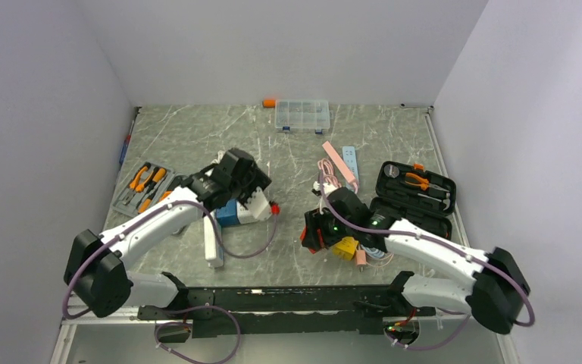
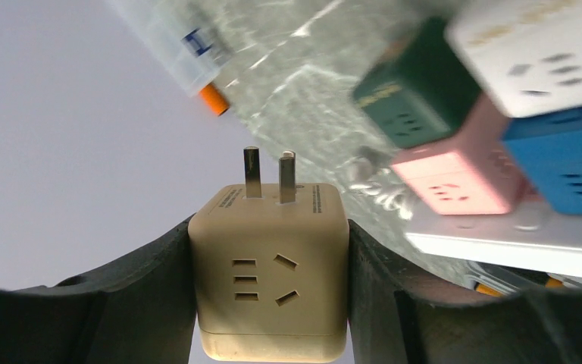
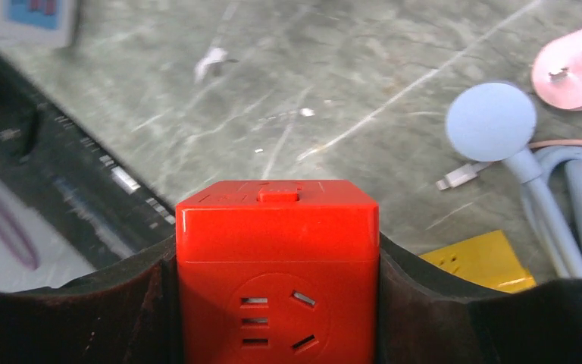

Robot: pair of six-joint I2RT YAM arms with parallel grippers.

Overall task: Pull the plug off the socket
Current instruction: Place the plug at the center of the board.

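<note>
Already the beige cube plug (image 2: pixel 269 265) is hanging free with its two pins bare, so I think that pull is done. It is near the white power strip (image 2: pixel 500 241), where pink and blue cubes are sitting. The left gripper (image 2: pixel 269 246) is squeezing it. The right gripper (image 3: pixel 276 262) is squeezing a red cube plug (image 3: pixel 276 220). A grey marble table (image 1: pixel 197 136) is holding everything, with plain white walls (image 1: pixel 273 45) around.

Two white-shelled arms (image 1: pixel 151 224) with black joints, black jaws, looping purple cables (image 1: pixel 242 255).
</note>
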